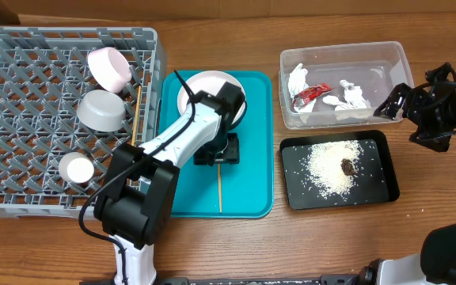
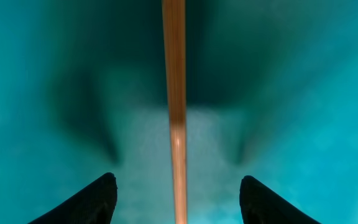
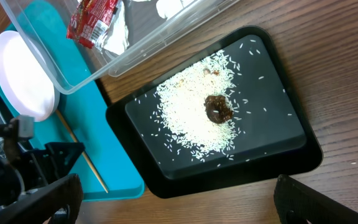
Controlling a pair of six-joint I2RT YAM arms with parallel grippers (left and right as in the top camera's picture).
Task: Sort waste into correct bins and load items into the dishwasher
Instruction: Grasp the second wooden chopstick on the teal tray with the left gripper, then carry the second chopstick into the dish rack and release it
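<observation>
My left gripper (image 1: pixel 216 152) is open low over the teal tray (image 1: pixel 252 190), its fingers either side of a wooden chopstick (image 1: pixel 220 190). In the left wrist view the chopstick (image 2: pixel 176 124) runs between the open fingers (image 2: pixel 178 199), untouched. The round white plate (image 1: pixel 204 89) lies on the tray behind the gripper. The grey dish rack (image 1: pixel 22 95) holds the small pink bowl (image 1: pixel 109 67), grey bowl (image 1: pixel 104 109), white cup (image 1: pixel 77 168) and the second chopstick (image 1: pixel 137 111). My right gripper (image 1: pixel 412 123) is open and empty, right of the bins.
The clear tub (image 1: pixel 386 59) holds white napkins (image 1: pixel 351 96) and the red-and-silver wrapper (image 1: pixel 311 93). The black tray (image 1: pixel 295 194) holds rice (image 1: pixel 327 166) and a brown lump (image 1: pixel 347 165). The right wrist view shows the lump (image 3: pixel 219 109), wrapper (image 3: pixel 92 22) and plate (image 3: pixel 20 74).
</observation>
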